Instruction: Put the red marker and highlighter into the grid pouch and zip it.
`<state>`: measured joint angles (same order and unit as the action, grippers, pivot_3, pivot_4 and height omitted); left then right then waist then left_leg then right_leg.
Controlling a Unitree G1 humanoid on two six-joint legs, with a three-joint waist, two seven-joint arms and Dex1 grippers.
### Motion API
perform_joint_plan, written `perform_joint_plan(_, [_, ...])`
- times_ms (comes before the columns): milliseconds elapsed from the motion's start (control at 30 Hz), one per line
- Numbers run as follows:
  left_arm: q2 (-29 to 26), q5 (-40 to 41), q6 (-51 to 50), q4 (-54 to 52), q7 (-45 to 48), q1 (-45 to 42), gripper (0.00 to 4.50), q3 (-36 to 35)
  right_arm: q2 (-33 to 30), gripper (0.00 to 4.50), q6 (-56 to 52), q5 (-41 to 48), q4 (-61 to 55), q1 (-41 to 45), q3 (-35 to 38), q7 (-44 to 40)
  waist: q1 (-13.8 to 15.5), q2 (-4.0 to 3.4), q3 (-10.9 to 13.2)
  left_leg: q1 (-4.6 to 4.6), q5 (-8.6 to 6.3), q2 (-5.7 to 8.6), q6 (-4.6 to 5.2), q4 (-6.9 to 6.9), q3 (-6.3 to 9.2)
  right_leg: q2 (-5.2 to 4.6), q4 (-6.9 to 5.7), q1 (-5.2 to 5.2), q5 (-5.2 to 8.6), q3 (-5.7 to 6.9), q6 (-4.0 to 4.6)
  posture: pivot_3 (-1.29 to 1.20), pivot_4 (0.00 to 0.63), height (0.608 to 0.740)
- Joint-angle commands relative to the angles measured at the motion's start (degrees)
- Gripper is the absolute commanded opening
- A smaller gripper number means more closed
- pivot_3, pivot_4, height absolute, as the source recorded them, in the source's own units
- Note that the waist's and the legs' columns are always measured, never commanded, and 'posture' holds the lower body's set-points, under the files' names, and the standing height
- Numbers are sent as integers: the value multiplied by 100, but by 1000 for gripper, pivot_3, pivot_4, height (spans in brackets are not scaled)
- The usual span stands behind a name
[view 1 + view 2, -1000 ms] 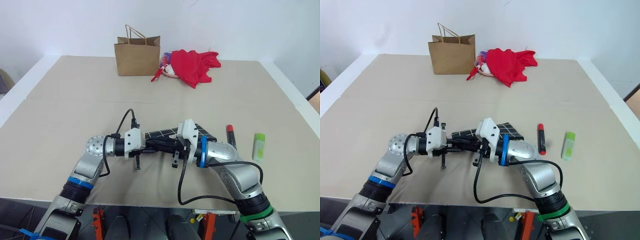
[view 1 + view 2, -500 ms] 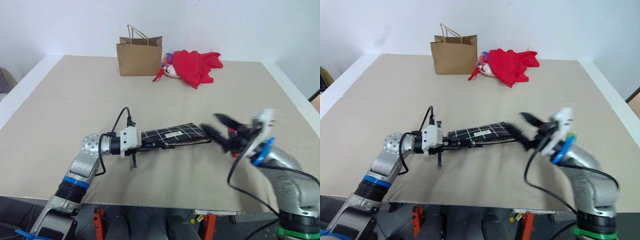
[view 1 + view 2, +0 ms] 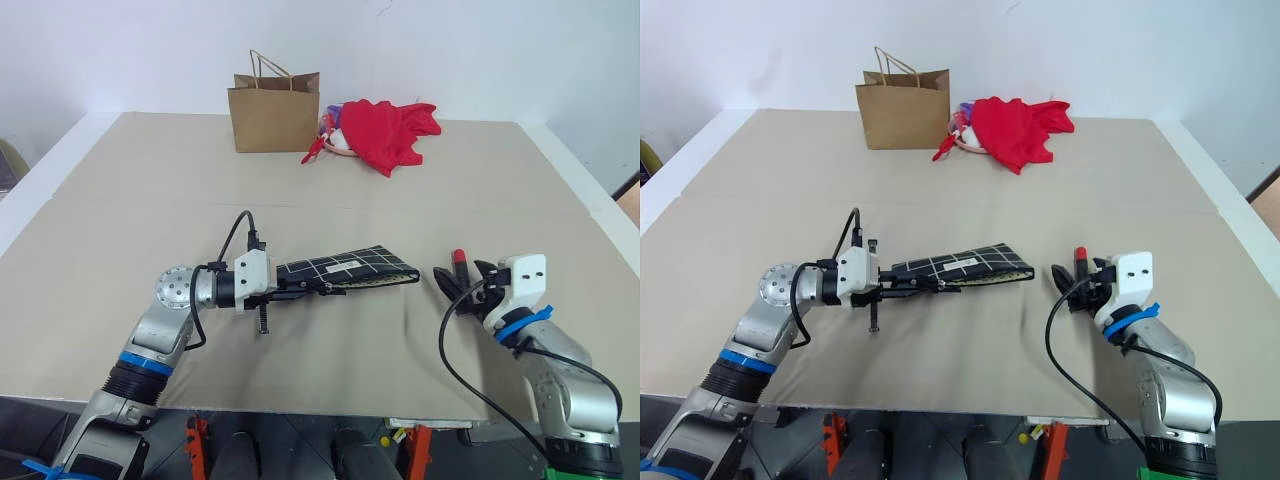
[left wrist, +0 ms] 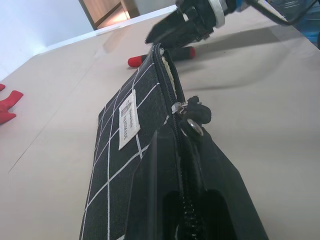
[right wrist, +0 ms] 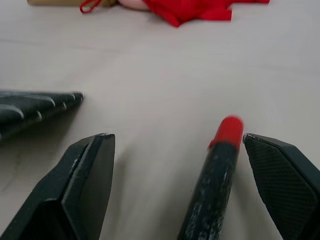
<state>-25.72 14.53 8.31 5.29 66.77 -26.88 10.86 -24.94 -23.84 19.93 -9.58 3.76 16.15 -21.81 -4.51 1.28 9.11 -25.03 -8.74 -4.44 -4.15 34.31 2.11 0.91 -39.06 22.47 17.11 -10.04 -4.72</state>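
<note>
Gripping one end of the grid pouch (image 3: 348,271), the left gripper (image 3: 293,289) is clamped tight on the fabric at the zipper end, left of centre in the head view, pointing toward frame right. Pouch sticks out from it to the right, held edge-up, with the far end lower centre of the frame; can't tell whether that end touches the table (image 3: 150,200). Left wrist view: zipper pull (image 4: 192,117) sits just past the fingers, white label (image 4: 127,119) on the gridded side, zipper edge gaping a little along the top. Right gripper (image 3: 1078,290) is at lower right of the head view, fingers spread wide, nothing held. Red marker (image 3: 1079,262) lies on the table right at it; the right wrist view puts the marker (image 5: 220,165) between the two open fingers (image 5: 85,185), nearer the one at that frame's right, red end pointing away from the gripper. Can't tell if either finger touches it. Pouch tip (image 5: 45,107) shows in the same view, apart from the marker. Highlighter can't be picked out; the right gripper covers that part of the table. Upper centre of the head view, well apart from the work area: brown paper bag (image 3: 274,112) standing upright, red cloth (image 3: 390,130) bunched just to its right.
</note>
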Motion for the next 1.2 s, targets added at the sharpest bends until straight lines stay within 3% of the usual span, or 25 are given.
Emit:
perform_joint_plan(33, [-64, 121, -33, -356, -29, 29, 0, -95, 147, 4404, -248, -64, -90, -183, -22, 294, 2, 0, 0, 0, 0, 0, 0, -1, 0, 0, 0, 0, 1, 0, 1, 0, 150, 740])
perform_joint_plan(67, [-68, 124, -48, -385, -40, 41, 0, -95, 228, 4404, -327, -47, -108, -196, 10, 409, -1, -2, -1, 0, 0, 0, 0, -1, 0, 0, 0, 0, 2, 0, 1, 0, 150, 740])
perform_joint_plan(133, [-70, 125, -76, -429, -68, 59, 0, -95, 319, 3894, -422, -103, -127, -234, -9, 574, 1, 2, -3, 2, 0, -1, 0, -1, 0, 0, 0, -2, 2, 1, 1, 0, 150, 740])
perform_joint_plan(400, [-63, 99, -54, -365, -81, 52, 0, -105, 465, 631, -622, -276, -413, -250, -219, 831, 1, 4, -5, 6, 0, -1, 0, 3, 4, 0, 0, -7, 4, 3, 8, 0, 150, 740])
perform_joint_plan(600, [-45, 96, -27, -320, -24, 6, 0, -62, -181, 632, -193, 169, -663, 274, -153, -323, -11, -3, 1, 5, 0, -1, 0, 3, 3, 0, 0, -5, 3, 3, 10, 0, 150, 740])
perform_joint_plan(900, [-56, 158, -42, -285, 212, 12, 0, -27, -1879, 632, 359, 1476, -754, 1002, 59, -3501, 17, -21, 16, -3, -6, 1, 11, -1, 7, -1, 3, -6, 12, 10, 0, 0, 150, 740])
perform_joint_plan(1067, [-67, 177, -44, -277, 292, -37, 0, -31, -2904, 632, 1011, 1069, -777, 492, -418, -5192, 28, -24, 19, -4, -20, 2, 34, 1, 16, -2, 5, -10, 22, 22, 8, 0, 150, 740])
perform_joint_plan(1200, [-57, 188, -52, -325, 283, -28, 0, -29, -3180, 632, 1504, 756, -333, 395, -533, -5592, 29, -24, 20, -4, -21, 5, 34, 6, 27, -4, 5, -14, 26, 31, 8, 0, 150, 740])
